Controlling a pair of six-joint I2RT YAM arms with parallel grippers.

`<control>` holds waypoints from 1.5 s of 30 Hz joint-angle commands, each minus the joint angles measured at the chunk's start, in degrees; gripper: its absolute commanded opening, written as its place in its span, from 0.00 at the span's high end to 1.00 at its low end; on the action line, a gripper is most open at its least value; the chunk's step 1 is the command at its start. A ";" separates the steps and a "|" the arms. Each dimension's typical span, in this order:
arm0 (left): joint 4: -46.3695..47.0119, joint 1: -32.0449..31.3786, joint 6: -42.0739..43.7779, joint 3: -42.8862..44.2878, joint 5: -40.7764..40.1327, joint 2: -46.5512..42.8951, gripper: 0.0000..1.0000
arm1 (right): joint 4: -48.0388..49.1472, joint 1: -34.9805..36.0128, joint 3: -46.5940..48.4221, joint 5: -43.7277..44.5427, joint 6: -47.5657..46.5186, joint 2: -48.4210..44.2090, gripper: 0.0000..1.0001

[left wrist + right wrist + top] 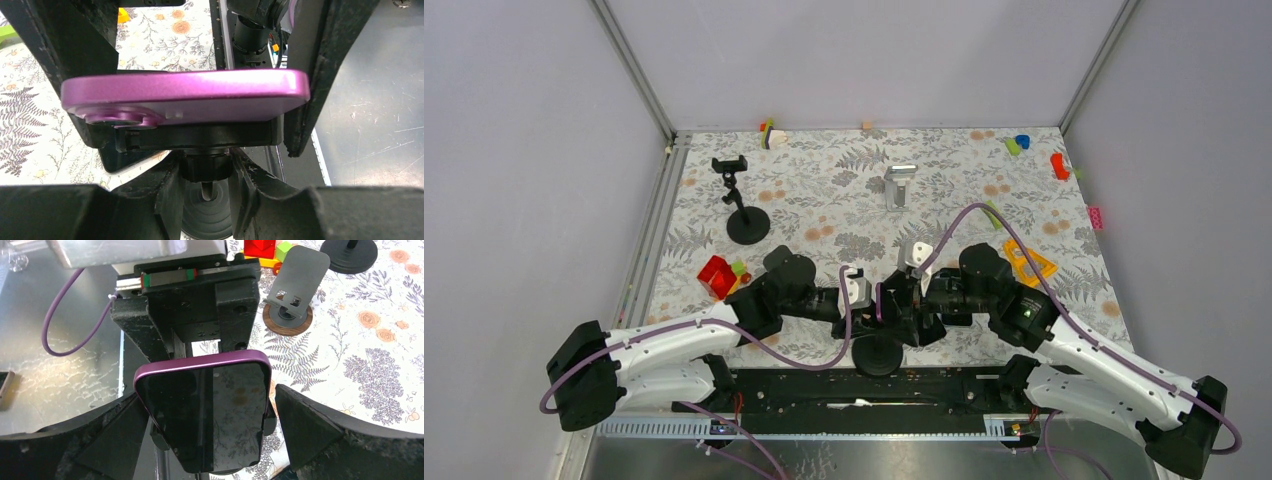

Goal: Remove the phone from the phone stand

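Left gripper [205,172] jaws apparently pinch the phone stand [876,357]; right gripper [210,407] jaws spread, flanking the purple phone [190,91].

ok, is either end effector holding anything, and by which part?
Left end effector clamps the phone stand by its neck, just under the cradle. Right end effector is open around the phone, gripping nothing.

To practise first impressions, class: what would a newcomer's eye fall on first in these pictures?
The purple phone, clamped in its black stand at the near edge of the table, left gripper closed on the stand's neck. The right gripper gapes open around it. A red block glows at left.
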 commanded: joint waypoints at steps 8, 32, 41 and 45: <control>1.75 0.36 2.00 4.41 3.27 1.15 1.00 | -1.41 0.41 3.52 -5.83 -9.03 0.94 0.00; 0.16 0.36 3.01 4.47 3.79 1.01 1.00 | -1.45 -0.93 3.98 -6.77 -8.59 2.58 0.34; -0.21 -0.40 2.89 4.87 8.68 3.48 1.00 | -0.80 -2.00 1.68 1.21 -10.42 1.54 1.00; 0.94 -2.18 4.53 3.39 8.49 2.70 1.00 | 0.04 -3.59 -0.06 0.53 -12.46 1.57 1.00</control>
